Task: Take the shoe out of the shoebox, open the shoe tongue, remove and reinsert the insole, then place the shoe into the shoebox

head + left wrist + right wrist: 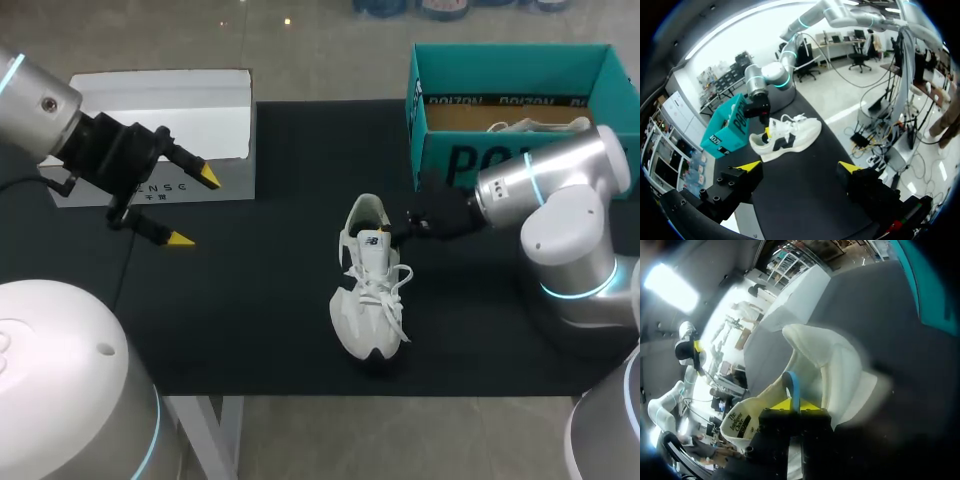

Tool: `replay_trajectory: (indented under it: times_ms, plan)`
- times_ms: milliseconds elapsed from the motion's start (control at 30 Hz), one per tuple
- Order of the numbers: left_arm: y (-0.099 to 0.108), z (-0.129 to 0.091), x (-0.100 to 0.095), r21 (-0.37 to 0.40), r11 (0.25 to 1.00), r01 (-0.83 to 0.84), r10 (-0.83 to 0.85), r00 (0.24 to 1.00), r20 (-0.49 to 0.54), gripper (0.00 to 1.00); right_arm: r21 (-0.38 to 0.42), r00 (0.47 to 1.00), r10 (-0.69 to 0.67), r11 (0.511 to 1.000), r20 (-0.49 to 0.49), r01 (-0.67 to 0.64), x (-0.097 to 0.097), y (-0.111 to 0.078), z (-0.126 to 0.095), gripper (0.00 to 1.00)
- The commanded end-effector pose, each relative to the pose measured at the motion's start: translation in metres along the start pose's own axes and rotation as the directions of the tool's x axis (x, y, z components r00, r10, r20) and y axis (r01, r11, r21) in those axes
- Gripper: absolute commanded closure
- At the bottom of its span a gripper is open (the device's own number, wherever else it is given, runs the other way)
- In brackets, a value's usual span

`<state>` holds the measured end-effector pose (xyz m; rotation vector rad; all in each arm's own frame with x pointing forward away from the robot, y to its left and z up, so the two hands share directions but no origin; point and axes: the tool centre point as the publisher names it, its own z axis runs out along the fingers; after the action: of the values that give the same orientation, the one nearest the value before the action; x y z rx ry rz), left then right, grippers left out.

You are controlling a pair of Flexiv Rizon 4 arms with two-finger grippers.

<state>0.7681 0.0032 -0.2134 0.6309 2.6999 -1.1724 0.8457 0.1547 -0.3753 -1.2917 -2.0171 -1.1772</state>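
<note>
A: Nearest thing first, the R gripper?
B: Right at the shoe, heel end. Fingers are pinched together on a thin blue-edged bit at the shoe's opening. Insole or collar, can't tell.
A: Where's the shoe?
B: On the black table, sitting on its sole, laces up. Heel points to the back, toe to the front edge.
A: Shoebox?
B: Teal, open, behind the shoe and off to its right, not touching it. There's a second shoe inside, also white.
A: L gripper?
B: Well left of the shoe, above the table. Fingers are spread wide w/ nothing between them.
A: Anything else?
B: A white box behind and left of the shoe, just past the L gripper.
</note>
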Motion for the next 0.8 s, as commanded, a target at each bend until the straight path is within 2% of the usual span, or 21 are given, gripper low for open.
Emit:
replay_trajectory:
  times_ms: [33, 67, 100, 333, 600, 800]
  plan:
    - [0.000, 0.000, 0.000, -0.003, 1.000, 0.000, 0.000, 1.000, -0.002, 0.00, -0.015, 1.000, -0.010, 1.000, 0.017, 0.011, 0.002, 0.000, 0.003, 0.71]
    - [0.000, 0.000, 0.000, -0.003, 1.000, 0.000, 0.000, 1.000, -0.002, 0.00, -0.022, 1.000, -0.015, 1.000, 0.021, 0.015, 0.003, 0.004, 0.002, 0.29]
    - [0.000, 0.000, 0.000, -0.003, 1.000, 0.000, 0.000, 1.000, -0.002, 0.00, -0.029, 0.999, -0.021, 0.999, 0.026, 0.022, 0.005, 0.008, 0.000, 0.00]
    - [0.000, 0.000, 0.000, -0.003, 1.000, 0.000, 0.000, 1.000, -0.002, 0.00, -0.059, 0.996, -0.078, 0.995, 0.044, 0.080, 0.019, 0.034, -0.012, 0.00]
    - [0.000, 0.000, 0.000, -0.003, 1.000, 0.000, 0.000, 1.000, -0.002, 0.00, -0.079, 0.991, -0.111, 0.990, 0.079, 0.118, 0.021, 0.053, -0.019, 0.00]
    - [0.000, 0.000, 0.000, -0.003, 1.000, 0.000, 0.000, 1.000, -0.002, 0.00, -0.125, 0.985, -0.126, 0.982, 0.114, 0.141, 0.022, 0.068, -0.033, 0.00]
